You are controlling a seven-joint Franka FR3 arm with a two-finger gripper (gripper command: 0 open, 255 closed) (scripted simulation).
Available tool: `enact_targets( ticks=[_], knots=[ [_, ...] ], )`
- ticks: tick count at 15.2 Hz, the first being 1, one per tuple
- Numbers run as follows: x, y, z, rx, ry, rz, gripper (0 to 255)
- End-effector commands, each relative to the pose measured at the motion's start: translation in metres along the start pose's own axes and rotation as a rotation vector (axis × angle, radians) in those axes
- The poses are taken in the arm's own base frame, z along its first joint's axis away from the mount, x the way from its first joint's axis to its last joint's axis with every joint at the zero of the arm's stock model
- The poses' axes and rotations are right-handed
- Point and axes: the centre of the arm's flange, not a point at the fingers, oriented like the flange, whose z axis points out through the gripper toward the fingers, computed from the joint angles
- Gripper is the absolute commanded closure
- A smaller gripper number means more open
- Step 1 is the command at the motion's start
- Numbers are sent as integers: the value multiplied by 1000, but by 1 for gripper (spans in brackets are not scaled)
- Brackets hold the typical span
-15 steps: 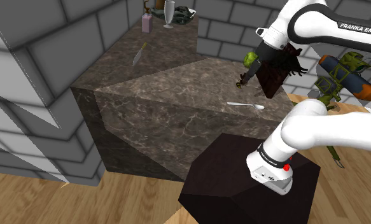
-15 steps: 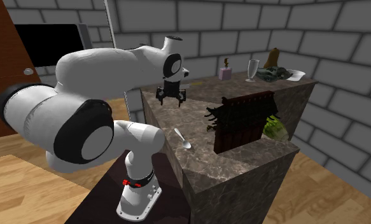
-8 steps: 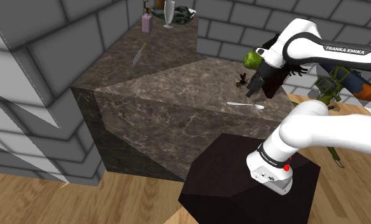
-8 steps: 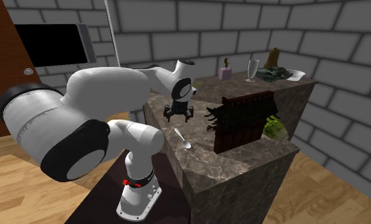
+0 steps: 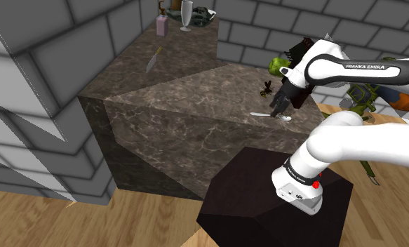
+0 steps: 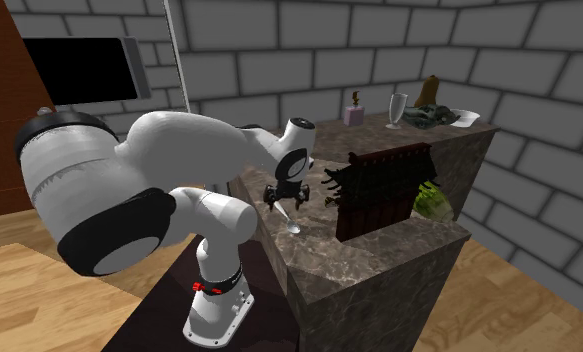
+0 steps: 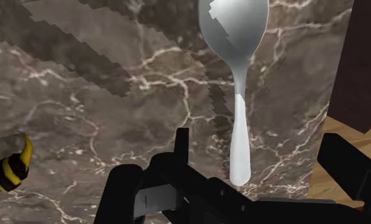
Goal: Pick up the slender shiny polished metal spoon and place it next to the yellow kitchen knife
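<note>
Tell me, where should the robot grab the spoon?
Grab the spoon by its thin handle, coming straight down from above. It lies flat on the counter, so a sideways reach would probably just push it. The handle is narrow and fits inside the open gripper; the bowl is wide and rounded.

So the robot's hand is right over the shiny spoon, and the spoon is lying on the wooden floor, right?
Not quite. The spoon is not on the floor: it lies on the dark marbled counter, with the gripper right over it. The wrist view shows this.
</note>
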Motion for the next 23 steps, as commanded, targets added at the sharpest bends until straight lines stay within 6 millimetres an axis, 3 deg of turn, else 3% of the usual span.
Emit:
enact_targets(
  ticks=[1,3,10,11,20,23],
  knots=[
    [0,1,11,0,0,-1,0],
    [0,1,19,0,0,-1,0],
    [0,1,19,0,0,-1,0],
    [0,1,19,0,0,-1,255],
    [0,1,19,0,0,-1,255],
    [3,-1,4,0,0,-1,255]
  ],
)
